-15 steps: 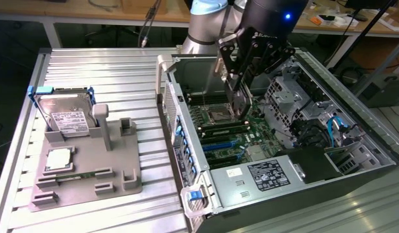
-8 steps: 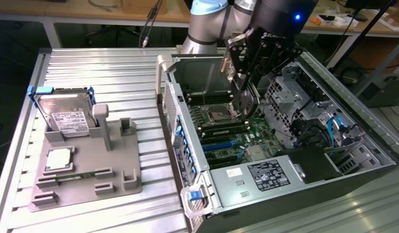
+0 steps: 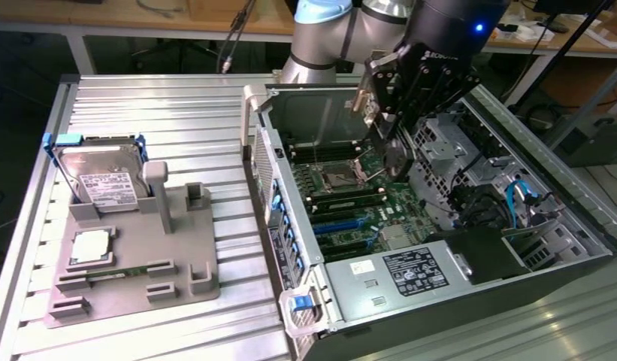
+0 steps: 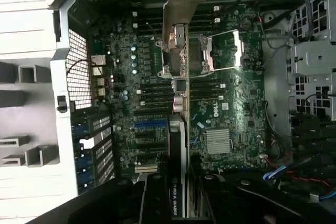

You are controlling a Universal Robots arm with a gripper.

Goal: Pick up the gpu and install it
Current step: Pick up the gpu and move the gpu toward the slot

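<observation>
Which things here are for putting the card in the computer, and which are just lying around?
For the job:
- gpu, held in the gripper
- open computer case
- motherboard

Just lying about:
- hard drive
- memory stick
- silver chip
- grey holder under them
</observation>
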